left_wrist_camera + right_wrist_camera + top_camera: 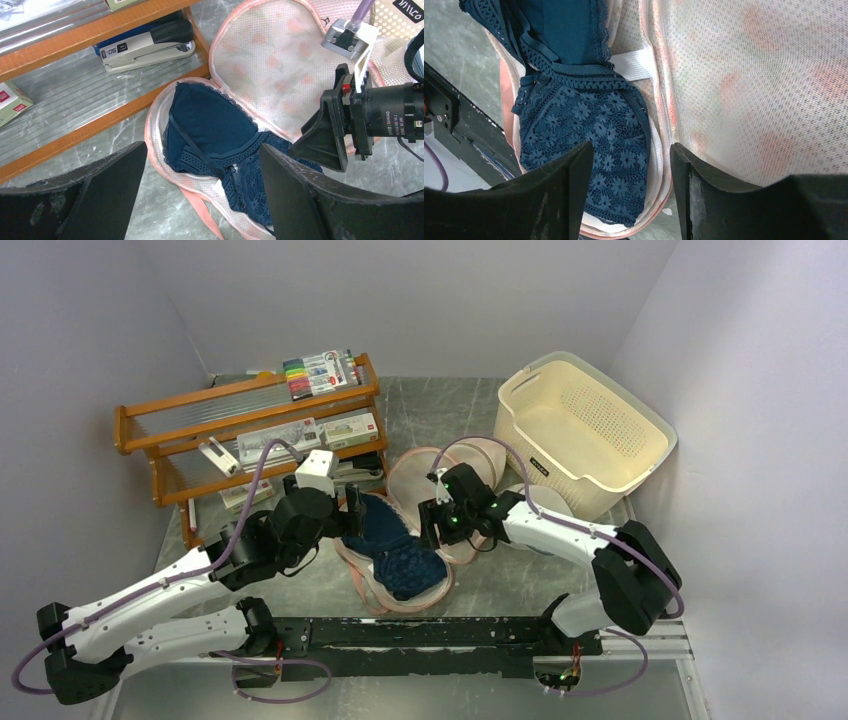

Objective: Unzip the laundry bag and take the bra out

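Note:
The laundry bag [428,478] lies unzipped in the middle of the table, its floral mesh lid [272,60] flipped open toward the back right. The navy bra [400,552] lies in the lower half [210,125], one lace cup nearest the arms [589,125]. My left gripper [352,512] is open and empty, hovering over the bra's left cup [202,190]. My right gripper [432,526] is open and empty, over the bag's right edge between the lace cup and the lid [631,180]. It also shows in the left wrist view [325,142].
A wooden rack [250,430] at the back left holds a stapler [145,45], boxes and a marker set [320,370]. A cream basket [585,430] stands at the back right. A pale round bag [548,502] lies under the right arm. A black rail [420,635] runs along the near edge.

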Tool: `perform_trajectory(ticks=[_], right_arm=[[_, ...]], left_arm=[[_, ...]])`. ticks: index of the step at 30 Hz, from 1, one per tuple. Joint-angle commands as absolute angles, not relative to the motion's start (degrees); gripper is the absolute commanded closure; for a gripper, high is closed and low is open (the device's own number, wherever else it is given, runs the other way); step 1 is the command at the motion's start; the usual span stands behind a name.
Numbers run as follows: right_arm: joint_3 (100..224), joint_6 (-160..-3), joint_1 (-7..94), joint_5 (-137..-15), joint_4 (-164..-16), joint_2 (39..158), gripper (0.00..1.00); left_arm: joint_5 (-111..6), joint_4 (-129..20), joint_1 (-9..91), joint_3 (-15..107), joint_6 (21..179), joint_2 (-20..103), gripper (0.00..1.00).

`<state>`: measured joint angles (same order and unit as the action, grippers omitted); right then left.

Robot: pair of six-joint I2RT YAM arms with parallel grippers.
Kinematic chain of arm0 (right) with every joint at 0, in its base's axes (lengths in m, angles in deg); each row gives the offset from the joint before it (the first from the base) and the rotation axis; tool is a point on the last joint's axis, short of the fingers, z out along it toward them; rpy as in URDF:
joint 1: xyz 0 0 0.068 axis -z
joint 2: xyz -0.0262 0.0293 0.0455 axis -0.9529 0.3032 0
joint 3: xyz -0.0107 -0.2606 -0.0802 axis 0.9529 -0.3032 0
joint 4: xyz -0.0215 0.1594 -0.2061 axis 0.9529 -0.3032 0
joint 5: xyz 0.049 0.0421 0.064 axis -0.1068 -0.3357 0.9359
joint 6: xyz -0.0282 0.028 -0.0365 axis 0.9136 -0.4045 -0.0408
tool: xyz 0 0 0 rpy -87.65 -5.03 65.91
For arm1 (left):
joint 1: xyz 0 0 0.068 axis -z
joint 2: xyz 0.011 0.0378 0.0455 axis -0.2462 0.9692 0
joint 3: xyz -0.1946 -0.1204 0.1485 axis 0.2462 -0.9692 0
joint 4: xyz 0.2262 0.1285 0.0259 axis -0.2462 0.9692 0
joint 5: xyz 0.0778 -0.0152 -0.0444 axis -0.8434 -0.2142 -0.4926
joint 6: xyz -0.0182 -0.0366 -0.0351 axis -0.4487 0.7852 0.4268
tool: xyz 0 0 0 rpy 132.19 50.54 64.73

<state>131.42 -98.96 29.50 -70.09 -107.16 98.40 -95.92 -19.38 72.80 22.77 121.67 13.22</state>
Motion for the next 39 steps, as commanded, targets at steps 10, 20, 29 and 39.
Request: perform_trajectory(ticks=[10, 20, 29, 39], right_arm=[[129.36, -98.43, 29.44, -70.20, -106.11, 101.97, 0.44], [126.90, -100.32, 29.14, -64.90, -101.95, 101.36, 0.63], [129.15, -100.61, 29.20, -66.00, -105.02, 97.40, 0.81], [131.21, -101.24, 29.18, -64.80, -106.18, 95.07, 0.88]], left_arm=[[-94.34, -20.72, 72.42, 23.17, 121.57, 14.38, 0.06], [-93.99, -20.62, 72.43, 23.12, 121.91, 14.36, 0.06], [-93.81, -20.84, 72.39, 23.17, 121.68, 14.65, 0.06], [-93.42, -21.15, 72.43, 22.70, 122.03, 14.60, 0.06]])
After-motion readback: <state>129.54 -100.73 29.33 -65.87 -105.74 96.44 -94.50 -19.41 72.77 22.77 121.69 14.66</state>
